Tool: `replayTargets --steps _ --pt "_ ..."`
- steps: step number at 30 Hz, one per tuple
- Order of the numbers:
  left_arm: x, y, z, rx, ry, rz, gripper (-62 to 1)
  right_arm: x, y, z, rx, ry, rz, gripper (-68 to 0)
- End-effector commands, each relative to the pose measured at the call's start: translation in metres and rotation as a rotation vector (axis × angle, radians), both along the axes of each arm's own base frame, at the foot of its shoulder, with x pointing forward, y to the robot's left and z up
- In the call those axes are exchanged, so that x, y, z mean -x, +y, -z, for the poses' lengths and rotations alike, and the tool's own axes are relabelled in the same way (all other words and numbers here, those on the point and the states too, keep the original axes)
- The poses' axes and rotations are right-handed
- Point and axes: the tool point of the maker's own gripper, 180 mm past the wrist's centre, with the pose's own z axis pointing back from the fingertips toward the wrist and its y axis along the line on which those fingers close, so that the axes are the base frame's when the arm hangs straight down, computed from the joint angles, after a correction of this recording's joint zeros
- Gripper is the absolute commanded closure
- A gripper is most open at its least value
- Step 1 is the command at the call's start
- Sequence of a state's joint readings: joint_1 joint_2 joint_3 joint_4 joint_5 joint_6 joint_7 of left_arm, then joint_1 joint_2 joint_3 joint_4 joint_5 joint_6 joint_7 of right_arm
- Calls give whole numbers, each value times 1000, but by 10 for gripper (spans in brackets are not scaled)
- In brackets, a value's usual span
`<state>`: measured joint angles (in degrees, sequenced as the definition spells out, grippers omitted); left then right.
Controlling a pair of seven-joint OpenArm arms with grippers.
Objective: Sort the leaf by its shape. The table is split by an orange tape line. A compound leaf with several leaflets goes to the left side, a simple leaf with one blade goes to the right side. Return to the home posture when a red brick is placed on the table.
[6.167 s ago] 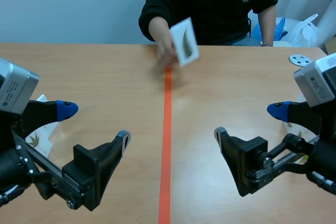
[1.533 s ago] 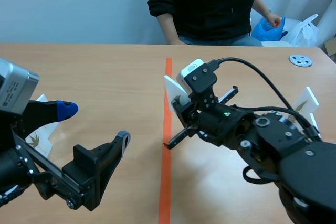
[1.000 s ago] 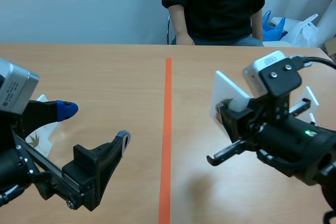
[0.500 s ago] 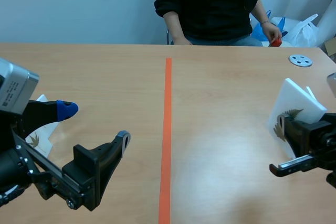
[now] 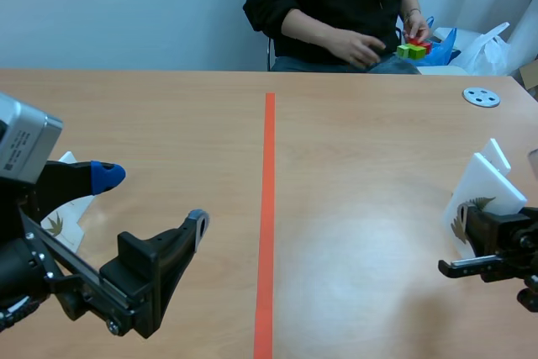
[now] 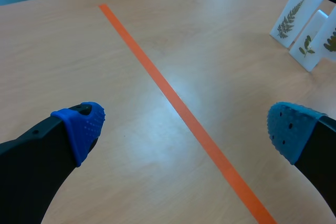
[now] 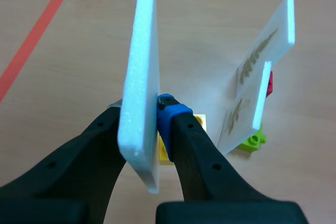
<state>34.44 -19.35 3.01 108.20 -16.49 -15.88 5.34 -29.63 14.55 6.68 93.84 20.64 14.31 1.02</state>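
Observation:
My right gripper (image 7: pixel 143 116) is shut on a white foam leaf card (image 7: pixel 140 77), held upright and edge-on between its fingers, with a yellow brick (image 7: pixel 164 153) at the card's foot. In the scene view this leaf card (image 5: pixel 486 193) is at the far right, low over the table, with a brownish leaf on its face, and the right gripper (image 5: pixel 472 237) is below it. Two more leaf cards (image 7: pixel 265 51) stand just ahead on a green brick (image 7: pixel 251 141). My left gripper (image 5: pixel 151 199) rests open at the near left, nothing between its fingers (image 6: pixel 79 124).
The orange tape line (image 5: pixel 266 208) runs down the table's middle. More cards (image 5: pixel 67 208) stand behind the left arm. A grey disc (image 5: pixel 482 97) lies at the far right. The person's hands hold green and red bricks (image 5: pixel 412 48) beyond the far edge.
The right arm has carried the card from the middle to the far right and lowered it next to the other cards. The person has picked up small bricks. The left arm has not moved.

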Motion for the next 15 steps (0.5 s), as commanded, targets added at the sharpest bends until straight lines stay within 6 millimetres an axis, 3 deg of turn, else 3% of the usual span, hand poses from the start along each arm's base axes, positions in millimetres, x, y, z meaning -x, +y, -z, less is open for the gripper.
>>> replayTargets --steps 1,8,15 --pt "-2 1 -6 17 -22 -8 -623 -6 -3 -5 -13 -34 14 -15" --pt "-2 1 -5 17 -21 -8 -623 -4 -20 34 -47 15 84 -15" --pt "-2 1 -5 17 -21 -7 -623 0 -31 52 -59 20 123 -15"
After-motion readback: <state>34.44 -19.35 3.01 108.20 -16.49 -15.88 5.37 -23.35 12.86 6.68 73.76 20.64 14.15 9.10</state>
